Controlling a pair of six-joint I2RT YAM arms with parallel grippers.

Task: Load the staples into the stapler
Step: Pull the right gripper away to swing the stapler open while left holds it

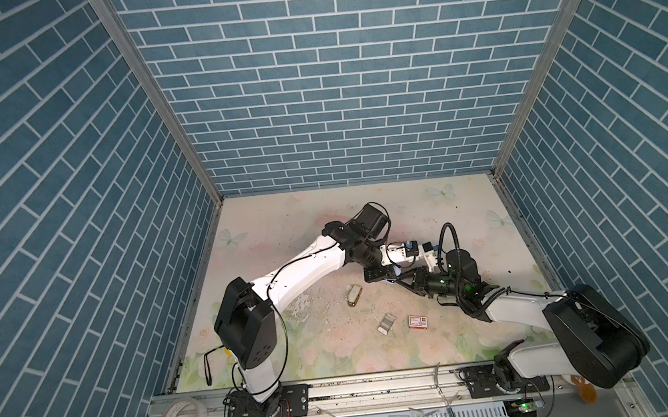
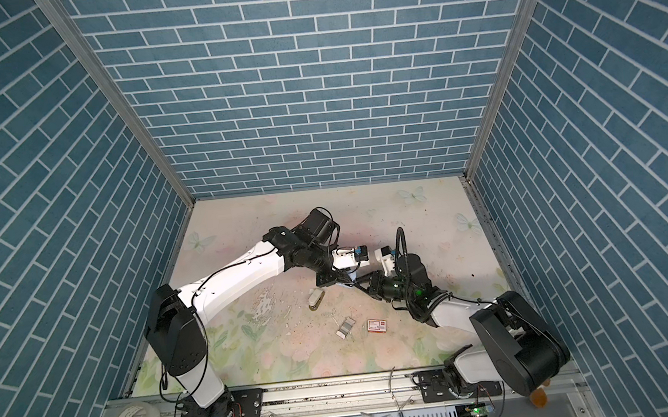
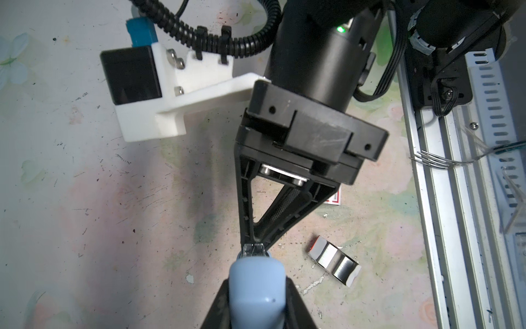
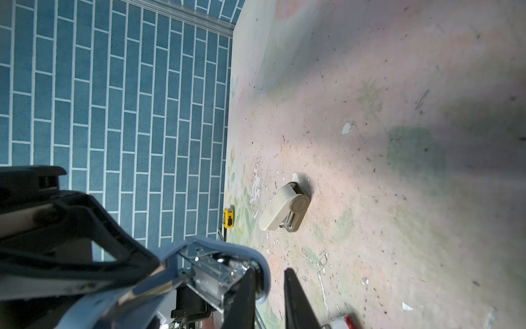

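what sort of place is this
Most likely a robot test cell, not a real room: brick-print wall panels in a metal frame, left arm and right arm bolted to a front rail, and a scuffed floral tabletop.

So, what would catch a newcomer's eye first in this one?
Both grippers meet mid-scene: the left gripper clamps a light blue stapler and the right gripper reaches for its other end, its metal insides showing in the right wrist view. A beige stapler lies on the table beside them; the staples and a red-and-white box sit nearer the arms' bases, untouched.
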